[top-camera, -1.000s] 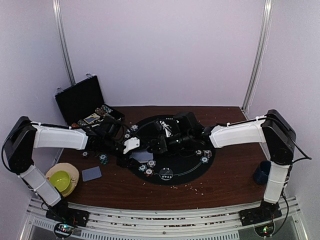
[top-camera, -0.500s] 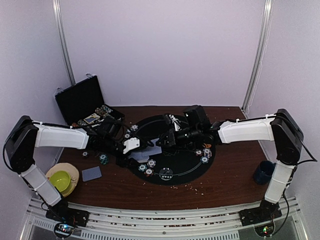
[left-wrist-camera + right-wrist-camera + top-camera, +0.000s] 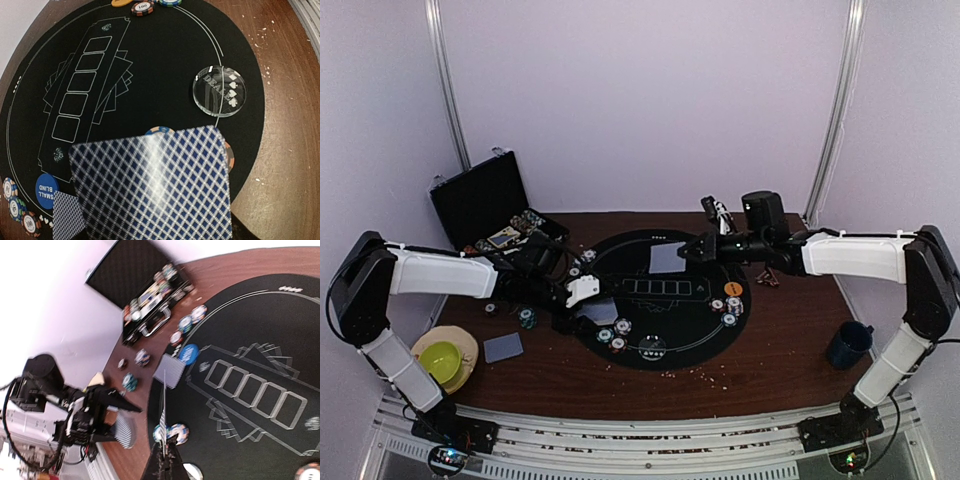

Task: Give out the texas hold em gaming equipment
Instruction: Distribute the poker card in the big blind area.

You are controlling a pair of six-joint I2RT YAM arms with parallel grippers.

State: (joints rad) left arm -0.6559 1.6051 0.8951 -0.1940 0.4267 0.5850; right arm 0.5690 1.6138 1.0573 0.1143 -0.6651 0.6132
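Right hand (image 3: 164, 454) nipped tight on what looks like an edge-on card (image 3: 163, 420), blurry, above the black mat (image 3: 260, 330); blue disc (image 3: 189, 354) just beside a flat card (image 3: 170, 371).

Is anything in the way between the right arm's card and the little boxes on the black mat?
Nothing visible. The right gripper holds the card just beyond the row of boxes, and the boxes are bare. The chips lie off to the sides of the mat.

Black case (image 3: 480, 205) open; blue mug (image 3: 847, 345) upright.
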